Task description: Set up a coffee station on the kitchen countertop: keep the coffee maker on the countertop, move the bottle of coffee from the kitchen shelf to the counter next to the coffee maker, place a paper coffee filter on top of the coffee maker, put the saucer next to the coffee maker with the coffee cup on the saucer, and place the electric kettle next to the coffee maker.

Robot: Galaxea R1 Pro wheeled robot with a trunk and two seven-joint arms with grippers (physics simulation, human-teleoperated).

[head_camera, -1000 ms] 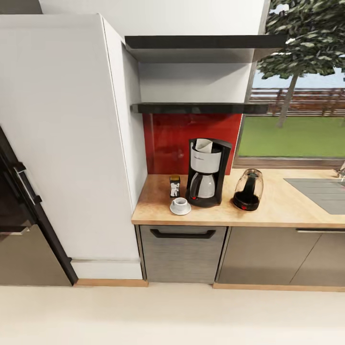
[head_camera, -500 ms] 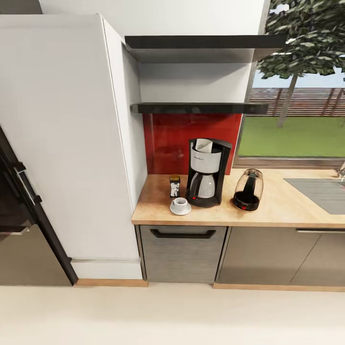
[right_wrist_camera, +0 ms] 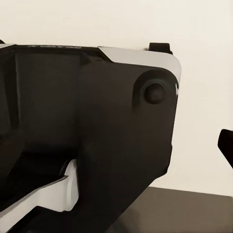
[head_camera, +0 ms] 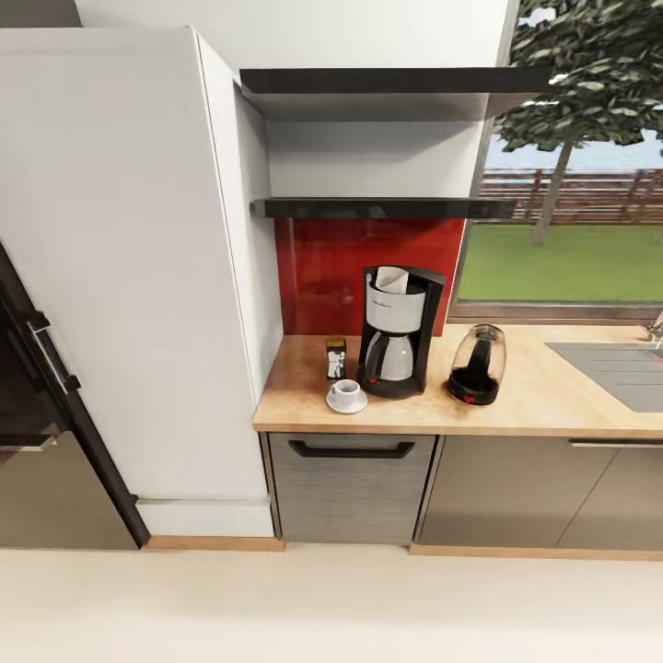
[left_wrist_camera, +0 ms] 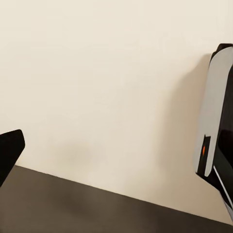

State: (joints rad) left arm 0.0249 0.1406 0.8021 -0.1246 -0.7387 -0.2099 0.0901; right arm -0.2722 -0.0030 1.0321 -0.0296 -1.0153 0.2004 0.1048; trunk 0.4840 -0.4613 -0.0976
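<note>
Comparing w/ 1 s earlier, nothing moved: coffee maker [head_camera: 398, 331], filter on top, bottle of coffee [head_camera: 335, 357], cup on saucer [head_camera: 346, 400], electric kettle [head_camera: 477, 365] sat grouped on countertop [head_camera: 552, 396]; task looked complete. Grippers' state: couldn't tell.

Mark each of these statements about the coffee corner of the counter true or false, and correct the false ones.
1. The cup sits on the saucer. True.
2. The kettle stands on the shelf above the counter. False: it stands on the countertop, between the coffee maker and the sink.
3. The coffee jar stands on the side of the coffee maker away from the kettle. True.
4. The coffee maker's top holds nothing. False: a white paper filter shows in its top.
5. The saucer lies behind the coffee jar, against the red wall panel. False: it lies in front of the jar, nearer the counter's front edge.
</note>
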